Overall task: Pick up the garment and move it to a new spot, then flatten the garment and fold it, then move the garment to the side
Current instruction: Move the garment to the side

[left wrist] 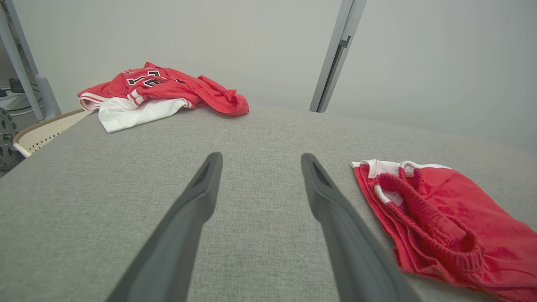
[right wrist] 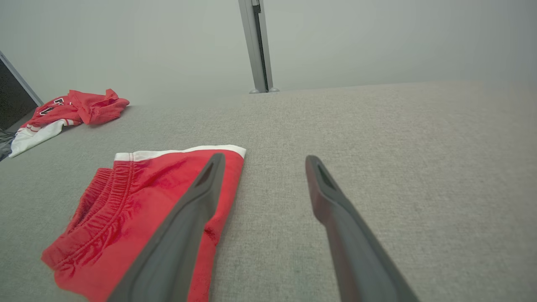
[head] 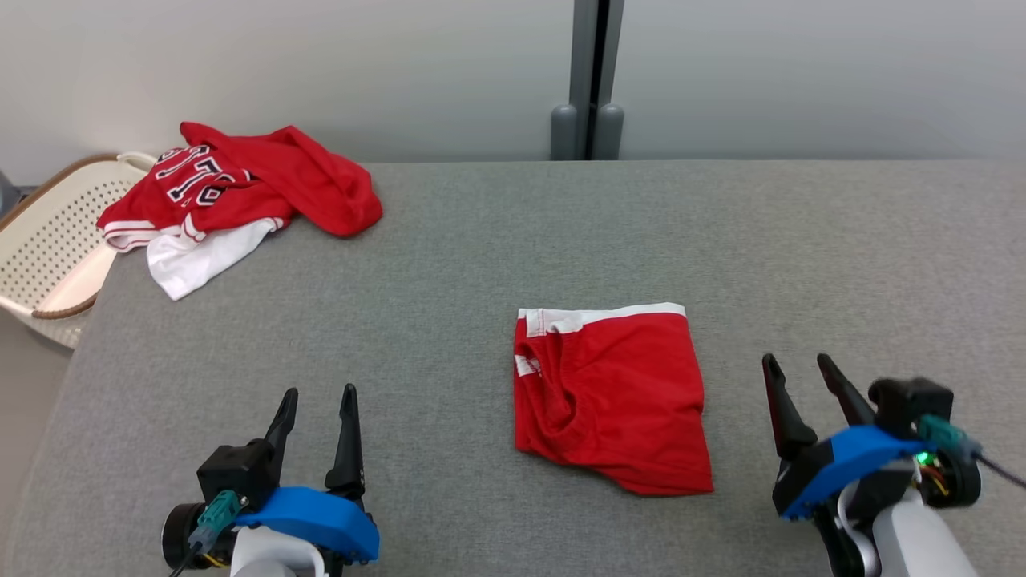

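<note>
- On the grey counter, a little right of the middle, the red shorts lay folded into a rough square. White trim ran along the far edge, and the bunched elastic waistband sat on the side facing my left arm.
- At the far left corner a red jersey was heaped over a white garment, well apart from the shorts. A perforated laundry basket stood just off the counter's edge beside them.
- I judged the shorts light, soft and limp, a thin fabric with no stiffness. The stacked layers would likely slide and spill open if lifted by a single ply or one corner.
- I reckoned the safest hold was a pinch through every layer at two opposite edges. One arm would take the thick waistband side and the other the plain folded edge, keeping the bundle level on its way to the side.
- My left fingers stood spread wide and held nothing, poised over bare counter near the waistband side but apart from it.
- My right fingers were likewise spread wide and empty, near the shorts' right edge, touching no cloth that I could make out.
</note>
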You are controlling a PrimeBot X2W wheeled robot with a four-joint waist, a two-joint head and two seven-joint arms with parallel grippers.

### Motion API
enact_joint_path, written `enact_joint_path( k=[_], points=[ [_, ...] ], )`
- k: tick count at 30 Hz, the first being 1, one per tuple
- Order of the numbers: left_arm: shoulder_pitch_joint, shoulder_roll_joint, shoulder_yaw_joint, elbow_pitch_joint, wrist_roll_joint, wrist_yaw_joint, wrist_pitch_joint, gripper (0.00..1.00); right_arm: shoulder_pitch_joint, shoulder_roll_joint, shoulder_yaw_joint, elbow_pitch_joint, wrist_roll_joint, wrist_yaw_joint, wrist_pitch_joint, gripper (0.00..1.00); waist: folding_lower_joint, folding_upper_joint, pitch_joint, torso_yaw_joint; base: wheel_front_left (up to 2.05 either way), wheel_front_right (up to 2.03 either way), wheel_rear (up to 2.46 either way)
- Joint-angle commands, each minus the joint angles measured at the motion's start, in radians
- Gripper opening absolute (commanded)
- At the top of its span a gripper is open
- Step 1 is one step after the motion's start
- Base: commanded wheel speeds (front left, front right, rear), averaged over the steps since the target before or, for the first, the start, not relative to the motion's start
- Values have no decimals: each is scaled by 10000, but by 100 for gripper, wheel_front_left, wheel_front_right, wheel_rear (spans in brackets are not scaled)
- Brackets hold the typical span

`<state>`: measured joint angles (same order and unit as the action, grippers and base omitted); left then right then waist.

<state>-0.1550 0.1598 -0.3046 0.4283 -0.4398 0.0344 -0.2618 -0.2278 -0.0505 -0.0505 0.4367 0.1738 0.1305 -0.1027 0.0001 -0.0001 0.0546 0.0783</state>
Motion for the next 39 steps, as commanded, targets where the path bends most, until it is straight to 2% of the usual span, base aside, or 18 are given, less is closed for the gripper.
enact_joint_path(
  k=[1,12,18,23,24,25,26,27,28,29,33,39],
  points=[
    [-185,-13,21,-44,24,-28,-46,100,-321,-11,-36,75,-60,5,302,100,-1,1,152,164,0,0,0],
    [-427,-357,128,-221,132,-171,-46,100,-1663,-535,-70,1133,268,5,2927,100,-1,1,744,1213,0,0,0],
    [-447,-505,226,-236,276,-285,-45,100,-2017,-705,-138,1849,330,5,3687,100,-1,1,1000,1634,0,0,0],
    [-494,-596,361,-267,397,-373,-45,100,-2307,-599,-97,2443,596,5,4292,100,-1,1,1169,1729,0,0,0],
    [-494,-604,382,-274,429,-396,-46,100,-2341,-583,-89,2525,642,5,4376,91,-1,1,1199,1710,0,0,0],
    [-499,-609,395,-286,478,-420,-45,100,-2389,-568,-47,2565,680,5,4429,63,-1,1,1236,1674,0,0,0],
    [-522,-611,387,-292,515,-438,-45,100,-2449,-555,12,2573,711,5,4451,44,-1,1,1272,1637,0,0,0],
    [-549,-608,394,-304,559,-443,-45,100,-2506,-549,89,2579,762,5,4445,31,-1,1,1314,1589,0,0,0],
    [-570,-616,398,-331,586,-455,-45,100,-2568,-569,179,2563,797,5,4387,9,-1,1,1351,1530,0,0,0],
    [-584,-623,402,-365,627,-480,-45,100,-2628,-587,234,2513,848,5,4253,0,-1,1,1390,1452,0,0,0],
    [-656,-571,423,-572,794,-512,-40,100,-2953,-740,445,2364,965,1,3839,0,-1,1,1591,949,0,0,0],
    [-863,-447,398,-930,918,-583,-33,100,-3448,-1195,486,2255,982,2,3189,0,-1,1,2034,-384,0,0,0]
  ],
)
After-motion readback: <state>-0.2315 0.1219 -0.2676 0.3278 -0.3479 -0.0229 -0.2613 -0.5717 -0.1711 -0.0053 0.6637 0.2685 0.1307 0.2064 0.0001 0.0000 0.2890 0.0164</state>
